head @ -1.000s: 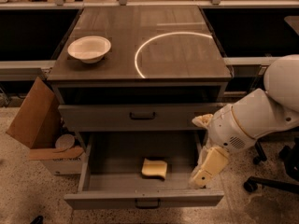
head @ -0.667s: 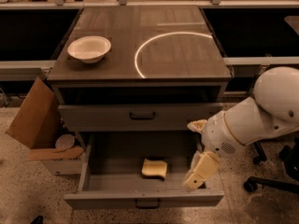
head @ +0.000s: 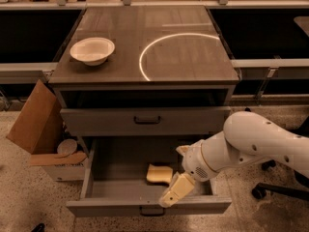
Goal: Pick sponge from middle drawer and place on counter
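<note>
- The middle drawer stands pulled out below the counter's near edge.
- The gripper hangs over the drawer's right half, fingers spread wide and holding nothing.
- The sponge lies flat on the drawer floor (about mid-width), just left of the gripper.
- On the counter, a white bowl sits near the left edge.

Gripper in drawer, seemingly beside sponge

The gripper, low over the right half of the middle drawer, hides the right edge of the sponge, and the arm runs off the right border.
</note>
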`<move>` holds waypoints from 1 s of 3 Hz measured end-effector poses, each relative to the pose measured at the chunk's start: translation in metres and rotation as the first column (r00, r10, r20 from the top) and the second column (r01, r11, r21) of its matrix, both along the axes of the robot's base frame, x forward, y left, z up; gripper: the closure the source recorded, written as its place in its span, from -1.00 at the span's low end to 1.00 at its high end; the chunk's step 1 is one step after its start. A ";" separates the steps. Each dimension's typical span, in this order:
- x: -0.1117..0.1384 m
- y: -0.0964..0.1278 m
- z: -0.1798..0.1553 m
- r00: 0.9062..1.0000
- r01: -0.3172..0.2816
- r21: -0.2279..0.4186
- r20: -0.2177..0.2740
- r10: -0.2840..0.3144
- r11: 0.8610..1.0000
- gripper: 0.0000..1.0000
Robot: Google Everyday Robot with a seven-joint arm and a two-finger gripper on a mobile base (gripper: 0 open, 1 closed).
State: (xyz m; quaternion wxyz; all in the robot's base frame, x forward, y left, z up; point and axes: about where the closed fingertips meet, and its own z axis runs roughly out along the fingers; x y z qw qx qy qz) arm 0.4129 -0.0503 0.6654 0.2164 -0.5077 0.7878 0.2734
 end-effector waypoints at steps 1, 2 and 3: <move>0.000 0.000 -0.001 1.000 0.000 0.001 -0.001 0.000 1.000 -1.00; 0.016 0.003 -0.029 0.999 0.036 -0.019 -0.003 -0.036 0.999 -1.00; 0.052 0.010 -0.088 0.995 0.094 -0.066 -0.004 -0.095 0.993 -1.00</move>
